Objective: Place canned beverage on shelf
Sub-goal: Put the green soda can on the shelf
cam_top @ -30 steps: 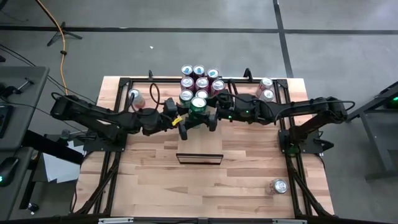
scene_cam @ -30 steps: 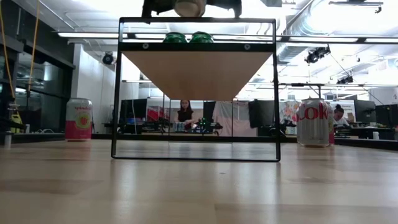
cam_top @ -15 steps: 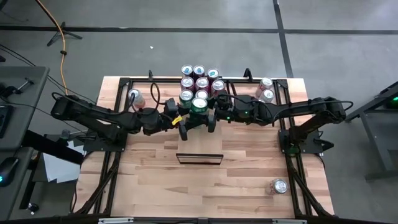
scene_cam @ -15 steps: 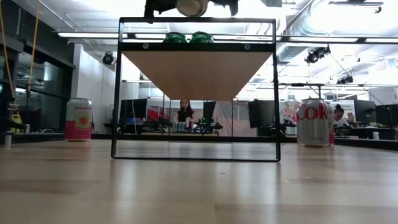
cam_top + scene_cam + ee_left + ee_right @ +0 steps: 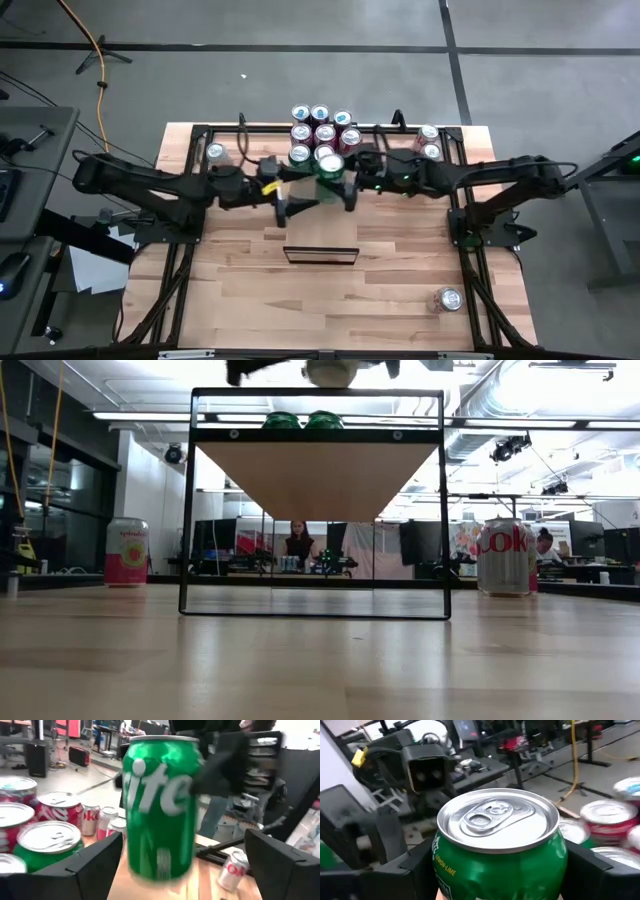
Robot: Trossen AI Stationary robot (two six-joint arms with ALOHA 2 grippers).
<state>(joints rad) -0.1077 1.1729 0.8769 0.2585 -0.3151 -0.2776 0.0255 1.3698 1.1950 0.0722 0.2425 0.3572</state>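
Green can [image 5: 160,805] with white lettering, silver top; red cans [image 5: 57,810] nearby.

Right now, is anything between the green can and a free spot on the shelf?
Nothing visible stands in the way. The right pincer holds the green Sprite can above the shelf, beside the cans already standing there. The left pincer is open, just clear of the can.

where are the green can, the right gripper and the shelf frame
green can [image 5: 498,820]: right wrist view, on its silver lid.
right gripper [image 5: 340,190]: high view, between its fingertips, at the can.
shelf frame [image 5: 186,500]: low view, on its left upright.
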